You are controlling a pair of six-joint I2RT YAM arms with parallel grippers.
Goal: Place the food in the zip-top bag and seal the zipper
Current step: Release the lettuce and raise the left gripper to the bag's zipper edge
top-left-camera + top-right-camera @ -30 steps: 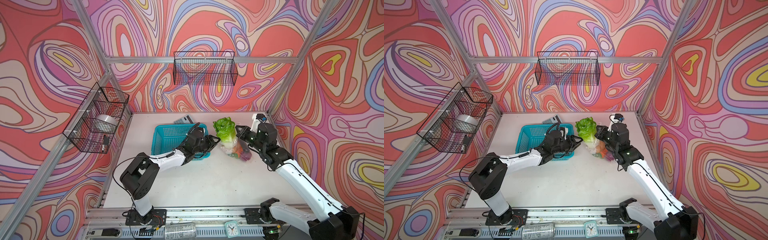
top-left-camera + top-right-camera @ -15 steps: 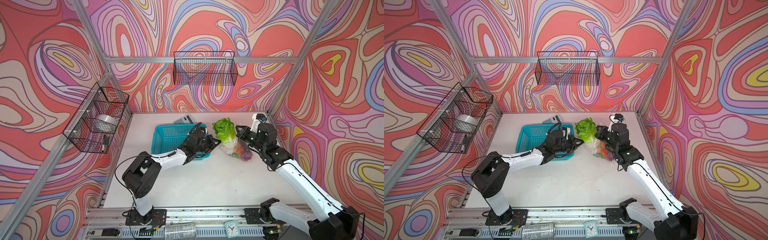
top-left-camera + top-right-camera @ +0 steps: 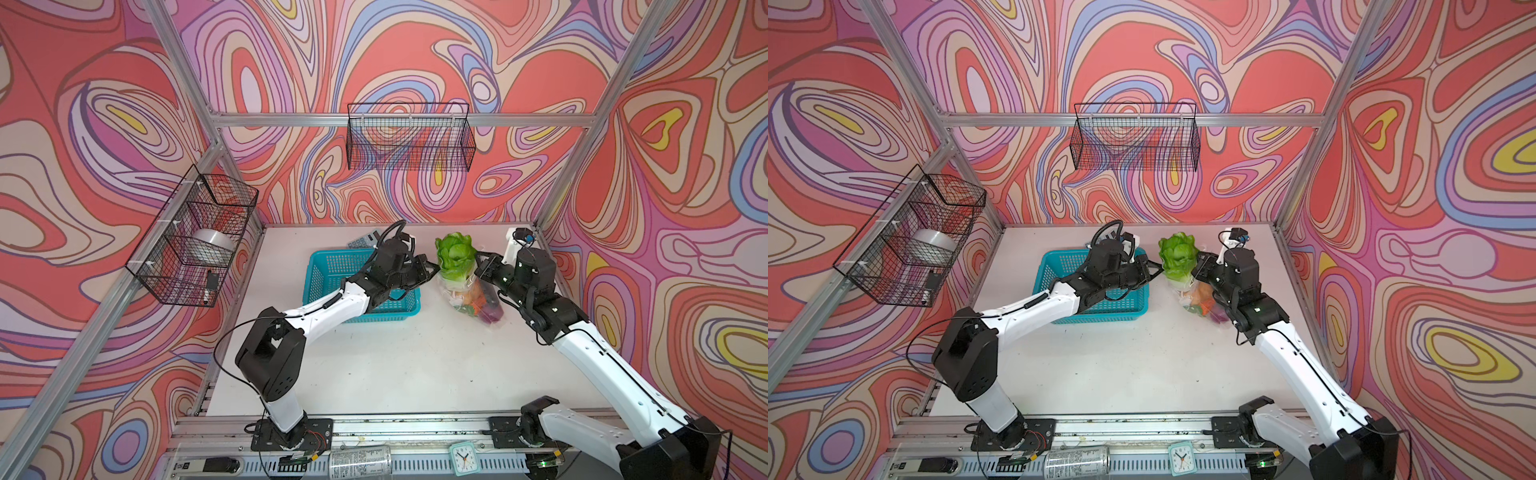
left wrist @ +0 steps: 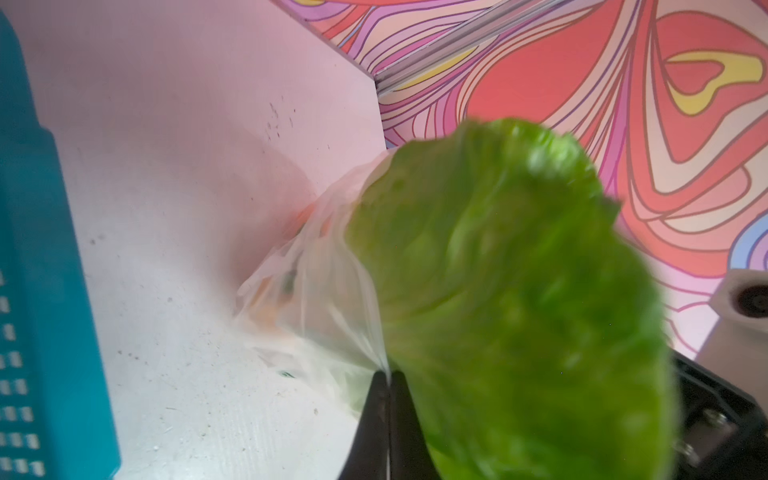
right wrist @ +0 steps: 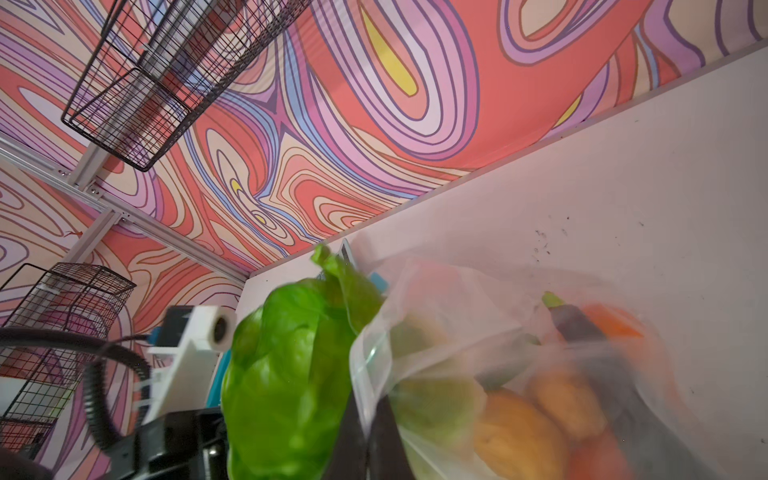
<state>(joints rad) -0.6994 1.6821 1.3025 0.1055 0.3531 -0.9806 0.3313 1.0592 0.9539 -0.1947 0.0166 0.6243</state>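
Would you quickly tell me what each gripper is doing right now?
Left gripper: shut on the bag.
Right gripper: shut on the bag too.

Blurred cabbage (image 4: 519, 311) runs off the left wrist view's edge.

Bright green cabbage (image 3: 455, 257). Clear bag (image 3: 465, 297), orange, tan and purple inside. Teal basket (image 3: 328, 274), perforated. White tabletop (image 3: 395, 353), speckled with dark marks. Coral, lilac, cream, blue and yellow swirls on walls (image 3: 415, 50). Black wire baskets (image 3: 409, 137). White-and-black arms (image 3: 332, 309). Mint-green clock (image 3: 461, 457), white face.

One bag (image 3: 492, 318), one cabbage (image 3: 455, 257), one teal basket (image 3: 399, 308)
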